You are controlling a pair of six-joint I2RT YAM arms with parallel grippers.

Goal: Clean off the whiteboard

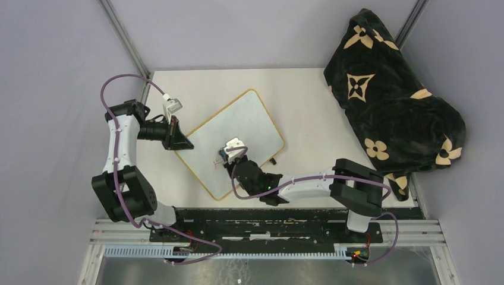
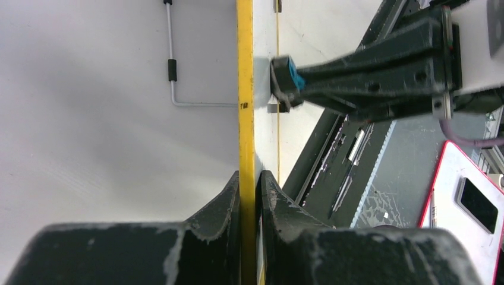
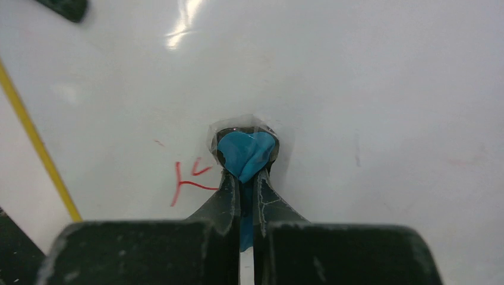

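The whiteboard (image 1: 252,122) lies turned at an angle on the table, white with a thin yellow frame (image 2: 244,89). My left gripper (image 1: 180,141) is shut on the frame at the board's left edge, its jaws pinching the yellow strip (image 2: 249,181). My right gripper (image 1: 229,157) is over the board's near part, shut on a blue wad of cloth (image 3: 245,153) that presses on the white surface (image 3: 368,89). Red handwriting (image 3: 187,181) shows just left of the cloth. The right gripper's blue tip (image 2: 291,76) also appears in the left wrist view.
A black blanket with beige flower prints (image 1: 389,107) is heaped at the right rear. A dark rail (image 1: 267,217) runs along the near table edge. A thin wire bracket (image 2: 172,65) juts from the board's frame. A red-edged white panel (image 2: 469,202) lies beyond the table's near edge.
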